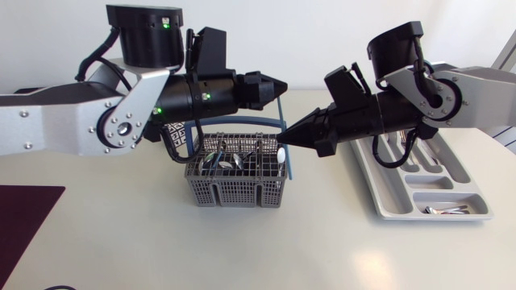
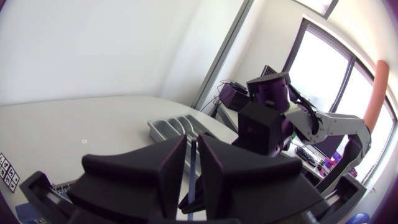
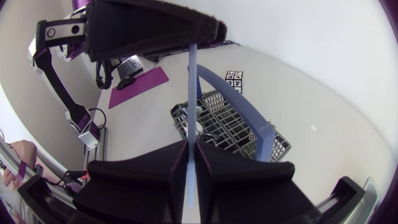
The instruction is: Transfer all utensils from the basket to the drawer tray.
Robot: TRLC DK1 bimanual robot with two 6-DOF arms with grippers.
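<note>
When seen from above, pale and smooth all over the table (image 1: 121,242), with a dark red mat (image 1: 24,225) at its near left corner and a checkered marker sheet (image 1: 176,131) behind the basket (image 1: 234,192). Set mid-table, grey mesh with a blue arched handle (image 3: 239,101) and cutlery (image 1: 234,158) inside. Lying to the right, a grey drawer tray (image 1: 385,198), with a few pieces (image 1: 446,211) in its nearest compartment. Stretched level in from the left, the left claw (image 1: 284,84); from the right, the right claw (image 1: 284,138), tips nearly meeting over the basket's right end. Pinched tight at the right claw: a thin pale utensil (image 3: 191,93), edge-on, long axis running straight from that tip to the underside of the left one. Gripped there too.
</note>
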